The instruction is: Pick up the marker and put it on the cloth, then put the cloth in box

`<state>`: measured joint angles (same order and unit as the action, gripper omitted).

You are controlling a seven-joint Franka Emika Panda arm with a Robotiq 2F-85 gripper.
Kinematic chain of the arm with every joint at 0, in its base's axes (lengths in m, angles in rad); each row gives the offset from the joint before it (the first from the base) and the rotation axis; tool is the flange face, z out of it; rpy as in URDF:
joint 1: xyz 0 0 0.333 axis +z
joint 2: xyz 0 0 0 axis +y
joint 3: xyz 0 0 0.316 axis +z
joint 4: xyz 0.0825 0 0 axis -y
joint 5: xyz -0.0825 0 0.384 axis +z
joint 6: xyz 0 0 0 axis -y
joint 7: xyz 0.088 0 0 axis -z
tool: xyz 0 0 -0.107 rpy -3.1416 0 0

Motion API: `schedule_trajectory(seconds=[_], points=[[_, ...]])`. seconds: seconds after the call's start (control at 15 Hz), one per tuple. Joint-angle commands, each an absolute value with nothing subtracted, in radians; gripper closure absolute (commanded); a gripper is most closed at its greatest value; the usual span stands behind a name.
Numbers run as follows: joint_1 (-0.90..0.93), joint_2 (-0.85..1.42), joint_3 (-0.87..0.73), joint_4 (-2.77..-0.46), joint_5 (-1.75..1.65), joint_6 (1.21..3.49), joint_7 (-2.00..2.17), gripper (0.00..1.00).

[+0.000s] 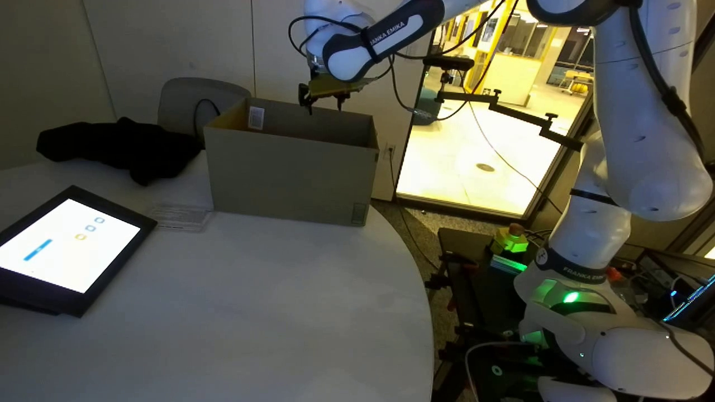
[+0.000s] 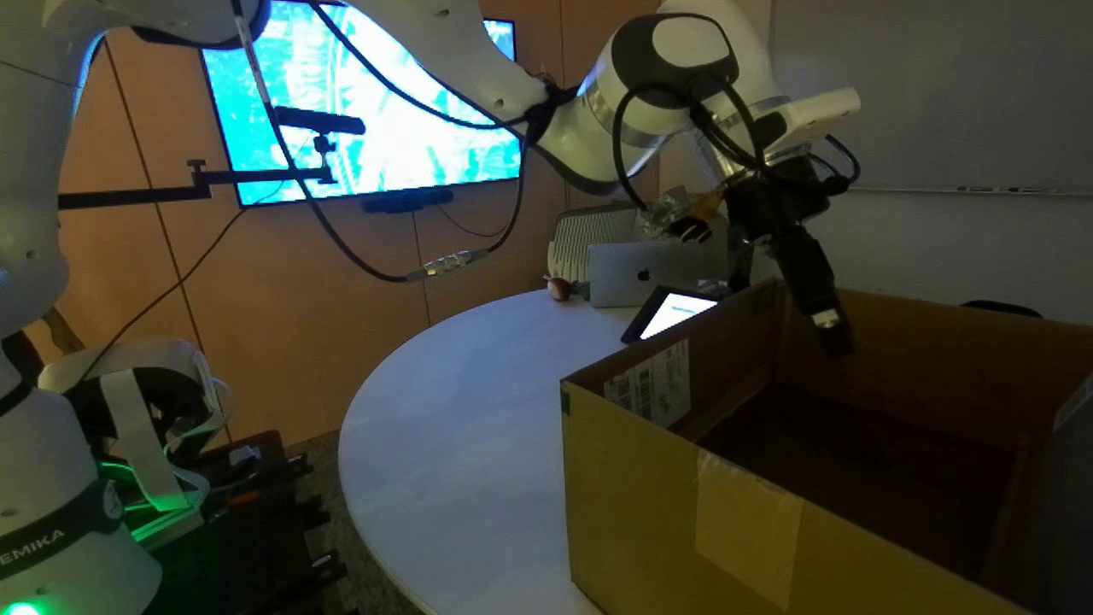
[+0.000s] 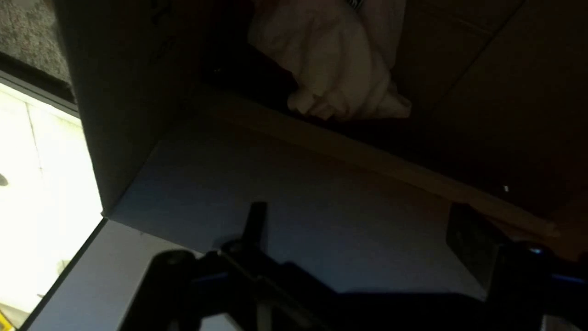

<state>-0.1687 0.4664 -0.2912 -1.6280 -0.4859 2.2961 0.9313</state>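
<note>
The gripper (image 3: 358,211) is spread wide, with a big gap between its two stiff, black fingers (image 3: 255,225). In both exterior views it hangs over the top of the box (image 2: 632,487), which is brown cardboard with straight, flat sides and sharp corners. The wrist view looks down inside, where it is very dark. There the cloth (image 3: 330,59) lies low in the box, close to a wall. It is pale pinky-beige, thin and soft-looking, scrunched into folds with a frilly, crumpled end. A little dark bit with light stripes (image 3: 356,3) shows beside its folds at the very top (the edge cuts it off, so I cannot tell if it is the marker). A white paper label (image 2: 653,384) with black bars is stuck on the box's inside wall, and a wide, flat strip of tape (image 2: 750,530) runs down the outside. The box stands on the table (image 1: 251,312), which is smooth and white with a round edge. Black fabric (image 1: 123,148) sits near the box in a soft, lumpy heap. A flat, see-through sheet (image 1: 179,218) lies between the box and the tablet (image 1: 72,245), a slab with a black frame and a bright screen.
</note>
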Motion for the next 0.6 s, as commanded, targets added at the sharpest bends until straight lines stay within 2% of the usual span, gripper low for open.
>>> schedule_trajectory(seconds=[0.0,0.53], points=[[-0.132,0.316,-0.274,-1.731,-0.467,2.289,0.775,0.00],[-0.056,-0.047,-0.148,-1.975,-0.413,2.200,0.436,0.00]])
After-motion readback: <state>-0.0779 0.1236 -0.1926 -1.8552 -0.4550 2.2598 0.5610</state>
